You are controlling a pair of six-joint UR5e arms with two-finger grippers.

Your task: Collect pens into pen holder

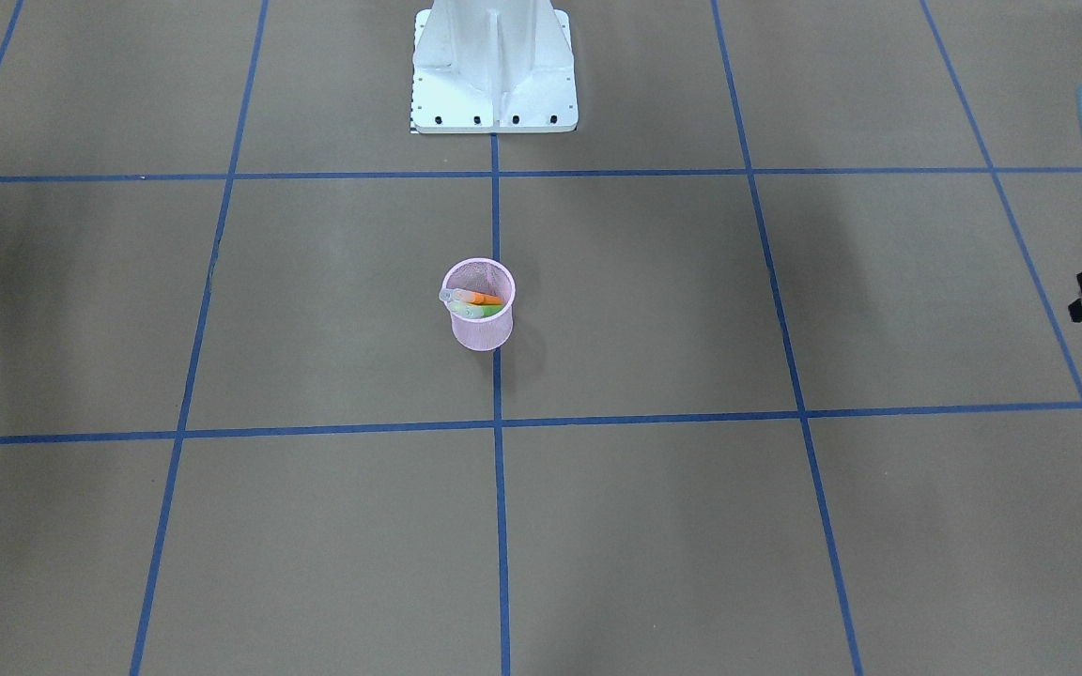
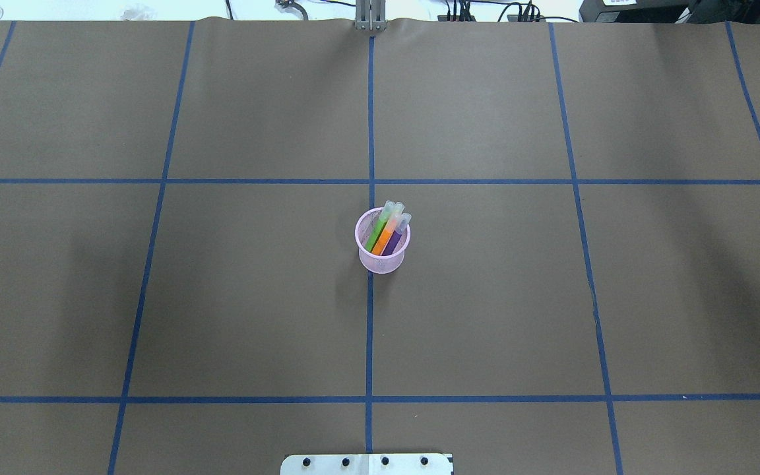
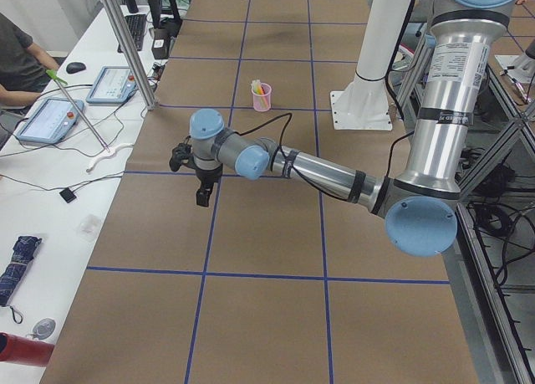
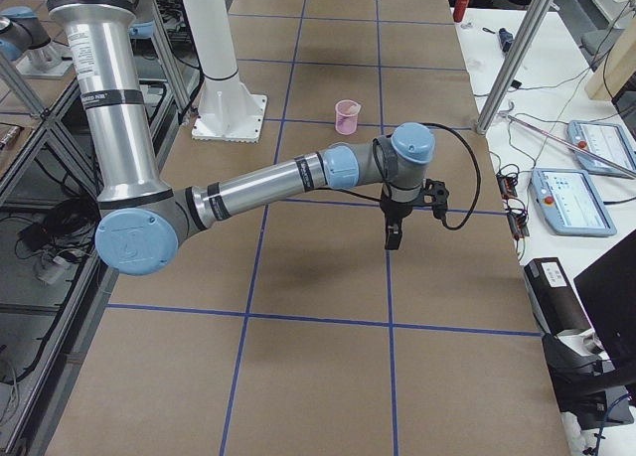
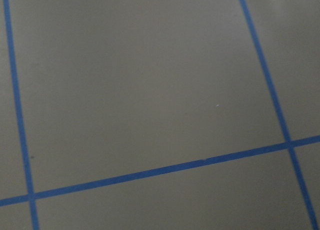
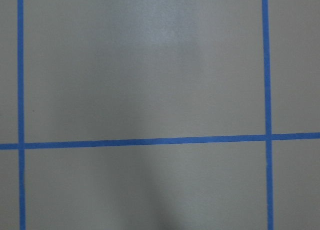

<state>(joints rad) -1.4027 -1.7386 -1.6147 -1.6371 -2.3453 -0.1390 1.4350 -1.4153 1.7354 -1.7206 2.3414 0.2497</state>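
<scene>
Between the left claw (image 3: 203, 196) and the right claw (image 4: 393, 239), well apart from both, the pen holder (image 2: 383, 262) stood upright on the worktop (image 2: 221, 297). Green, orange and purple pens (image 2: 386, 232) leaned inside it, caps above the rim. Each claw hung over bare worktop out to its own side; both were wide open. No loose pen showed, so the collecting looked finished. Any closing move would best keep both claws high and away from the pen holder, lest a brush tip it.

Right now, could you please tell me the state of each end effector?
Left end effector: wide open.
Right end effector: wide open.
</scene>
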